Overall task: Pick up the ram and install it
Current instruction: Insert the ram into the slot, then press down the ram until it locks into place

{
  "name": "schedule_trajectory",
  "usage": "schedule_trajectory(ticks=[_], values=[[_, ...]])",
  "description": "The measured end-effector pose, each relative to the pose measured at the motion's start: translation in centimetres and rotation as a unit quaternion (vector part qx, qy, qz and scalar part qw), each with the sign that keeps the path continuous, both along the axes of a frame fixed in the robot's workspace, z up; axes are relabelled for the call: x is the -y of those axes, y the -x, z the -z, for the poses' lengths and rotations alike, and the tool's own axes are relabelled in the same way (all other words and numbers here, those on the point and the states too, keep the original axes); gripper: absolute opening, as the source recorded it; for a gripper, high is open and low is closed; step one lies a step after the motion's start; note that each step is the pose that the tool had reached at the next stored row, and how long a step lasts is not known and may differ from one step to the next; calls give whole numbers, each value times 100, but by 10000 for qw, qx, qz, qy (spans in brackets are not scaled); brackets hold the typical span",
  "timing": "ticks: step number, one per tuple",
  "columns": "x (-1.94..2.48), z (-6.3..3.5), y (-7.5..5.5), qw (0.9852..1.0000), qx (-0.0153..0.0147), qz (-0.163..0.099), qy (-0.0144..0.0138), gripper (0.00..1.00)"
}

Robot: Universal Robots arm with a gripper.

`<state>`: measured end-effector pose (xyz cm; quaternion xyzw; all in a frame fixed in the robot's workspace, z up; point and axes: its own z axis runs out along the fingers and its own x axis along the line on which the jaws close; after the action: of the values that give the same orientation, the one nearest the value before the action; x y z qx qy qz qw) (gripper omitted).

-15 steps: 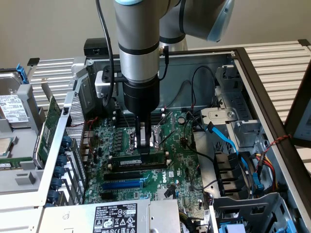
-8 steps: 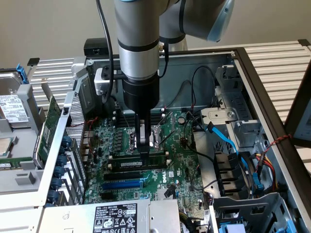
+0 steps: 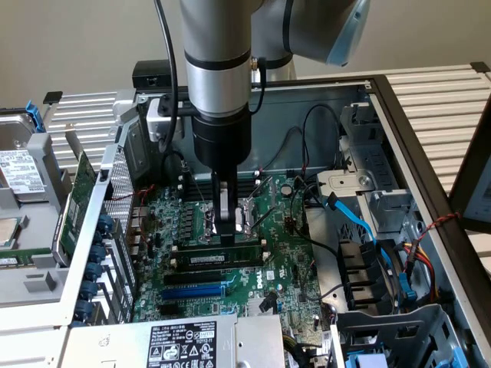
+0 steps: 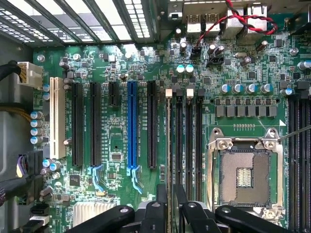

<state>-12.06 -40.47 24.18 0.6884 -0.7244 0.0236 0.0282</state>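
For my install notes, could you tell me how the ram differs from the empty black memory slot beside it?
The ram is a thin green board with a white label; the memory slot is black plastic. The ram stands on edge in a slot; the memory slot holds nothing. Both run parallel.

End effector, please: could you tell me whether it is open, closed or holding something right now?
End effector: down at the ram; open, closed or gripping cannot be told.
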Motion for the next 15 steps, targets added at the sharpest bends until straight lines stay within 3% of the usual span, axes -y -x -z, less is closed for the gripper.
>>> schedule_trajectory(ticks=[13, 15], values=[[2, -24, 1, 10000, -2, 1, 1, 21], [16, -23, 32, 10000, 27, 0, -15, 21]])
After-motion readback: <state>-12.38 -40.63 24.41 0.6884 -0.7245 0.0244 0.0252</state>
